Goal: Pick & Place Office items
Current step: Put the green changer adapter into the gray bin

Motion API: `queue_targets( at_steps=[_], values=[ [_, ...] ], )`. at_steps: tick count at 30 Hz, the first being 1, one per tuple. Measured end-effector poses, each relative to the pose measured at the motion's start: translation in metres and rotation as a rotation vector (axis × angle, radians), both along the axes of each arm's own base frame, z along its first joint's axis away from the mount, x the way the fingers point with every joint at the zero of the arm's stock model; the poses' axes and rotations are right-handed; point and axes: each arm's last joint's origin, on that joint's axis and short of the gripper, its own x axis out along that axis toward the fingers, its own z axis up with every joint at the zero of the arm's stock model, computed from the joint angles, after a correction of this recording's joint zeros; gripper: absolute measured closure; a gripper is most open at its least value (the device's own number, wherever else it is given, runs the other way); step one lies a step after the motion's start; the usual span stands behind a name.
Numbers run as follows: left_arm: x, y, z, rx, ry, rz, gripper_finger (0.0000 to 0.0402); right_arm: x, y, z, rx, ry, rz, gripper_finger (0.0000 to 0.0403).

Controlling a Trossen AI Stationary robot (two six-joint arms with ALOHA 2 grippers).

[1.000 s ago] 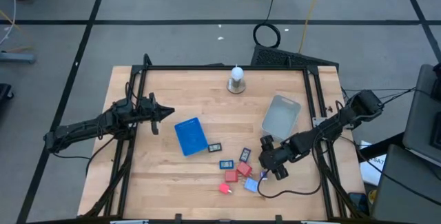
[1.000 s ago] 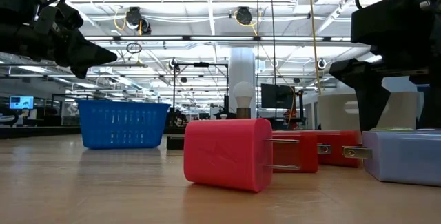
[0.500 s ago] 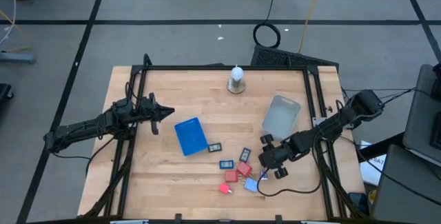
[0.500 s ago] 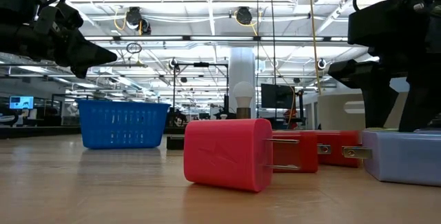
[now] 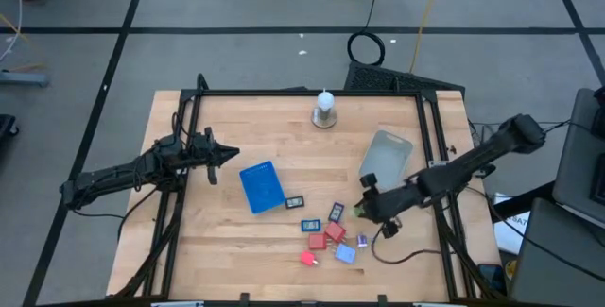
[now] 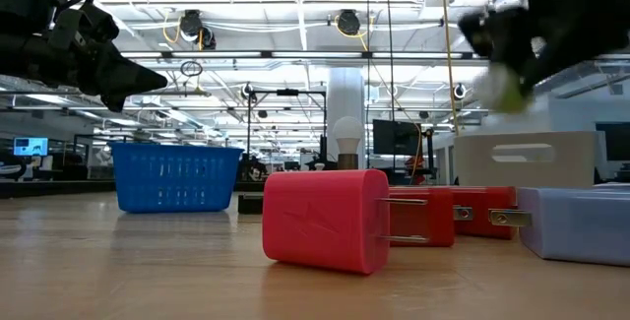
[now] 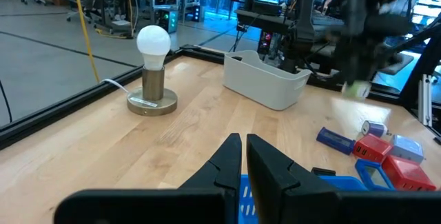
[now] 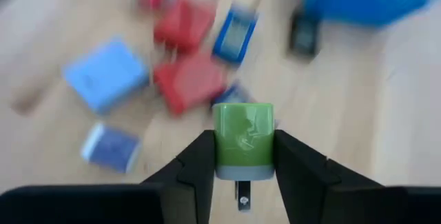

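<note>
Green-and-white piece (image 8: 242, 141) is clamped between your right hand's (image 8: 241, 156) two fingers (image 8: 199, 160), green body up against the pads, a small metal prong poking out below it. In the high view that right hand (image 5: 367, 207) sits off the bench (image 5: 284, 137) surface, just beside the near corner of the grey container (image 5: 386, 159), between it and the scattered pieces. Low view shows the piece as a pale green blur (image 6: 499, 87) held up in the air, clear of the wood.

Rest of the office items lie on the bench near the front edge: red blocks (image 5: 324, 239) bunched together, one more red block (image 5: 308, 258) closest to the front, a light-blue block (image 5: 345, 253) just beside them, a smaller dark purple-blue and white piece (image 5: 362, 242) next to that. Dark blue-black rectangles (image 5: 310, 224) lie a bit further in, one (image 5: 294, 201) just beside the blue basket (image 5: 261, 186).

Your left hand (image 5: 230, 155) waits over the left side of the bench, well apart from the pieces, fingers (image 7: 231, 156) nearly together with only a thin slit between them, holding nothing. A bulb on a round base (image 5: 324, 109) stands at the far edge.
</note>
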Motion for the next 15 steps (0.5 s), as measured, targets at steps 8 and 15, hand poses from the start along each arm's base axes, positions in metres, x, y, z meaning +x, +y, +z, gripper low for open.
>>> queue_targets(
  at_steps=[8,15],
  values=[
    [0.000,0.000,0.000,0.000,0.000,0.000,0.0378,-0.041,-0.028,0.029,0.123,-0.364,-0.010,0.0286],
    [0.000,0.000,0.000,-0.001,0.000,0.000,0.0378,-0.082,-0.053,0.015,0.233,-0.608,-0.076,0.0290]
  ],
)
